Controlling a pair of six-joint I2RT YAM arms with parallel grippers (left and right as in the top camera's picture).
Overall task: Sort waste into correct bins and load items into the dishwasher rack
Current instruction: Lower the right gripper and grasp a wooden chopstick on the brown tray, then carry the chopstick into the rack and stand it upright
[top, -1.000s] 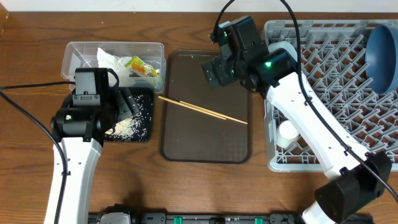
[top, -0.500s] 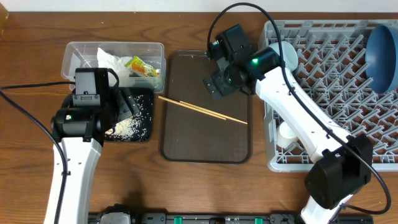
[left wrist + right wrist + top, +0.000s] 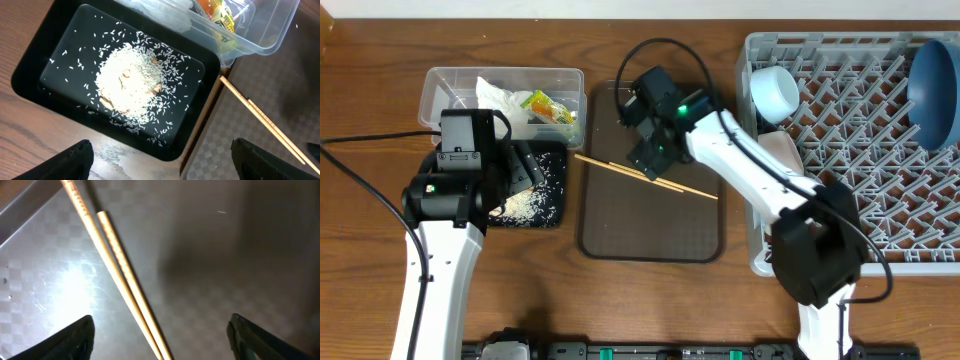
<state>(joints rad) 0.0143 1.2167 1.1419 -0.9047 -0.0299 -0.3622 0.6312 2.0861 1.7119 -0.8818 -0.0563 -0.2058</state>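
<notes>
Two wooden chopsticks [image 3: 690, 187] lie side by side on the dark brown serving tray [image 3: 650, 230]; they also show in the right wrist view [image 3: 120, 275]. My right gripper [image 3: 648, 162] is open just above them, its fingers [image 3: 160, 340] astride them. My left gripper [image 3: 525, 170] is open and empty over the black tray [image 3: 548, 212], which holds the rice grains [image 3: 132, 82]. The clear tub [image 3: 455, 80] holds the white tissue [image 3: 498, 97] and the snack wrapper [image 3: 548, 106]. The grey rack [image 3: 860, 150] holds the dark blue dish [image 3: 932, 80], a white bowl [image 3: 774, 90] and a small white cup [image 3: 781, 212].
The serving tray lies between the bins and the rack. The right arm reaches from the front right over the rack's left edge. A black cable [image 3: 360, 190] runs across the wood at the left.
My right gripper has moved left and down from the rack's edge to just over the chopsticks. The left arm has not moved.
</notes>
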